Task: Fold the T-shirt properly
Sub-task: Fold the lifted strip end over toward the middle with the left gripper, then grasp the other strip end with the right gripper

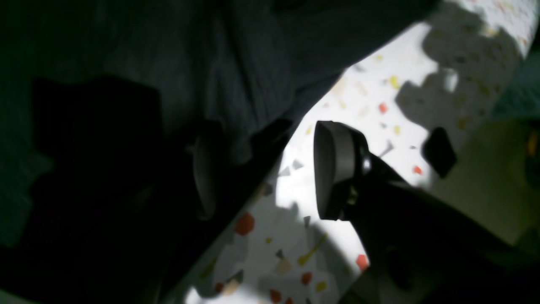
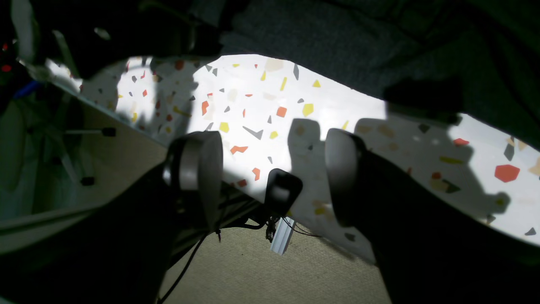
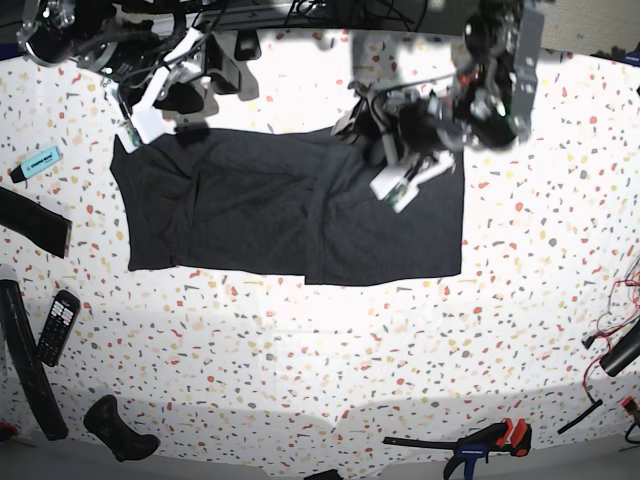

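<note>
White terrazzo tabletop (image 1: 358,105), flecked with coloured chips, fills the left wrist view beside the dark T-shirt (image 1: 236,63). The left gripper (image 1: 263,173) stands spread at the cloth's edge, one finger dim against the fabric, the other over bare tabletop; whether any cloth lies between them is unclear.

From the right wrist view, the right gripper (image 2: 274,169) is spread wide with nothing between its fingers, above the tabletop's rim (image 2: 253,105). The T-shirt (image 2: 337,42) lies just beyond it.

From the base view, the T-shirt (image 3: 260,205) lies flat, partly folded, mid-tabletop (image 3: 330,350). The right gripper (image 3: 150,105) sits at its far left corner, while the left gripper (image 3: 375,130) sits over its far edge.
</note>
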